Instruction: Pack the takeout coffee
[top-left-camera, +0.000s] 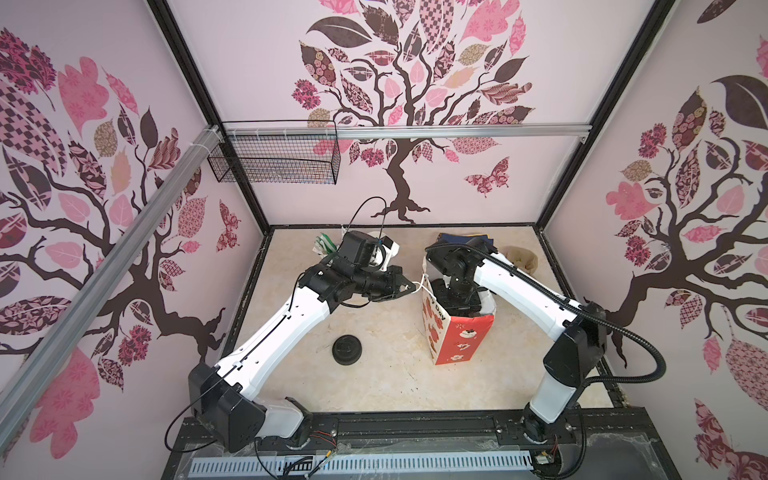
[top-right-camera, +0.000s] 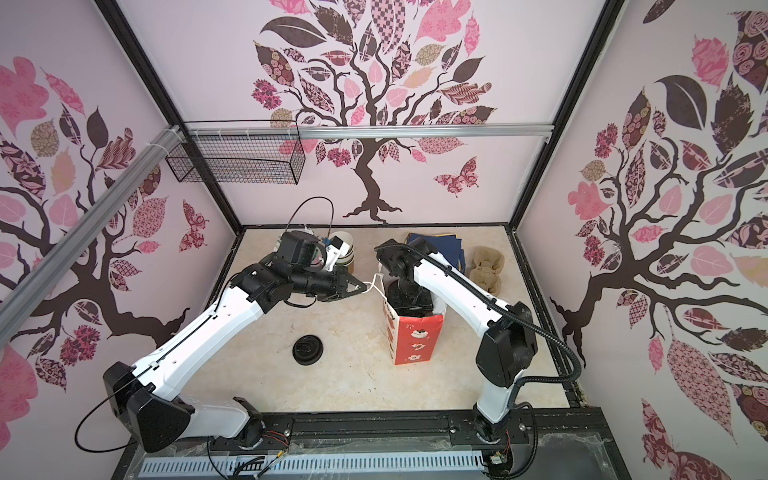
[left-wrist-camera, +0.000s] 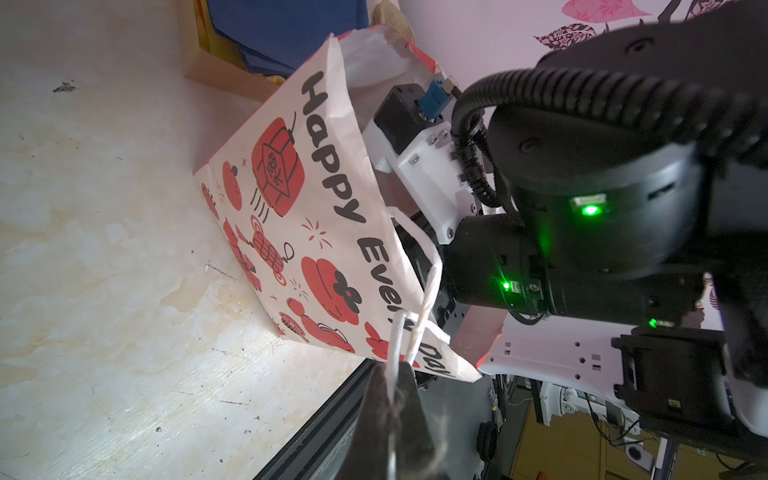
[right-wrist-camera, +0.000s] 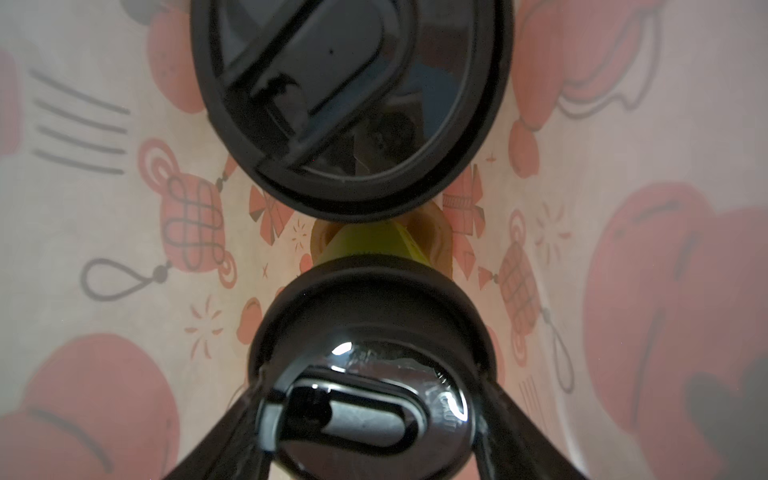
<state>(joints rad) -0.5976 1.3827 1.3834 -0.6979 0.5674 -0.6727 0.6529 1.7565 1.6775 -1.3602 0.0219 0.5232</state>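
Two in bag (left-wrist-camera: 291, 199): near cup (right-wrist-camera: 370, 307) clamped at lid (right-wrist-camera: 361, 419) in right pincer (right-wrist-camera: 369, 374), straight below it, axis upright; far cup (right-wrist-camera: 353, 104) just beyond. Left pincer (left-wrist-camera: 392, 386) pinching handle (left-wrist-camera: 417, 324).

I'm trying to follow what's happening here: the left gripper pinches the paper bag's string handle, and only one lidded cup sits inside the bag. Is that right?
Not quite: two lidded cups sit inside the paper bag, not one. The right wrist view shows a farther cup and a nearer cup, the latter between the fingers of the right gripper. The left gripper does pinch the string handle.
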